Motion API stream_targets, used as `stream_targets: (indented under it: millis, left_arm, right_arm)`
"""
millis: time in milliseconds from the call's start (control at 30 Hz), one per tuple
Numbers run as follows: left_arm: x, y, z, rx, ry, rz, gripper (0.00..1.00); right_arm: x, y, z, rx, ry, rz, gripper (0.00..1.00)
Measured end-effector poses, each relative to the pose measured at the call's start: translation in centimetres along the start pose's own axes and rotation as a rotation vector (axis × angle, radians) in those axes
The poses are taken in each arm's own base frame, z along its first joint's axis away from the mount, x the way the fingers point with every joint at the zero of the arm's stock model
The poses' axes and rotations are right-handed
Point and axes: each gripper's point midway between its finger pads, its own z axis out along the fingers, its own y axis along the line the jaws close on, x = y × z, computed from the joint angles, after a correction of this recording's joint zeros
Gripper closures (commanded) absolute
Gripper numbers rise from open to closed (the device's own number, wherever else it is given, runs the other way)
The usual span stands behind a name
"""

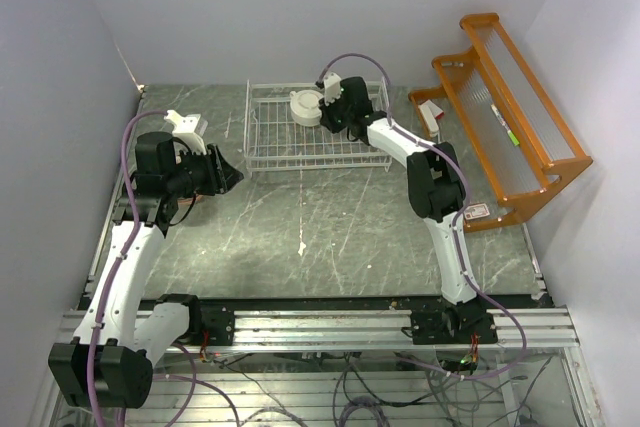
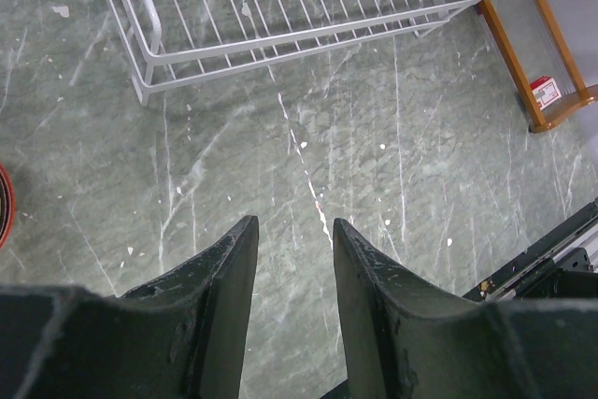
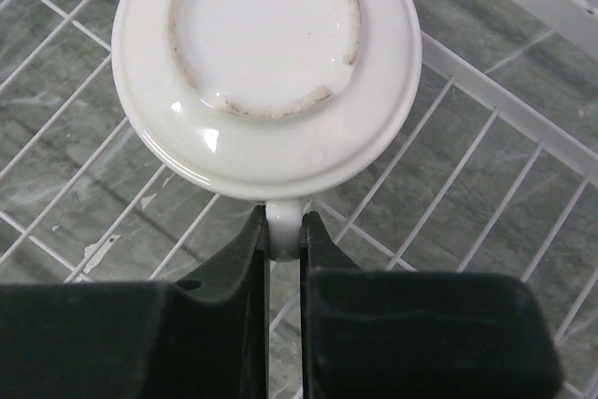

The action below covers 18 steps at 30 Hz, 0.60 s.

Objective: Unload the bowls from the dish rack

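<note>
One white bowl (image 1: 306, 107) lies upside down in the dish rack (image 1: 280, 152), its foot ring facing up (image 3: 266, 63). My right gripper (image 3: 285, 217) reaches over the rack's back right part (image 1: 328, 115) and is shut on the bowl's small side handle, which sits pinched between both fingers. The rack's white wires (image 3: 467, 165) show beneath the bowl. No other bowl shows inside the rack. My left gripper (image 2: 294, 223) hovers over the bare table left of the rack's front corner (image 1: 232, 175), open with nothing between its fingers. The rack's front edge (image 2: 280, 39) lies ahead of it.
An orange wooden shelf (image 1: 510, 127) stands at the right, its foot (image 2: 509, 53) near the rack's right end. A small red-and-white tag (image 1: 475, 212) lies by that foot. A red-rimmed round thing (image 2: 3, 203) peeks in at the left wrist view's left edge.
</note>
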Motion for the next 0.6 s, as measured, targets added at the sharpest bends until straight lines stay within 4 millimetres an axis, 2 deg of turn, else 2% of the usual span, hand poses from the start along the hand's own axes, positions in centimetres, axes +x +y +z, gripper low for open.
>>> stream_targets:
  millis: [233,600]
  left_arm:
    - [0.0,0.0,0.0,0.000,0.000,-0.001,0.52]
    - [0.0,-0.1,0.0,0.008,0.002,0.000,0.53]
  right_arm:
    - [0.1,1.2,-0.5,-0.017,-0.011,-0.009,1.00]
    - [0.8,2.2,-3.4,-0.010,-0.003,0.079,1.00]
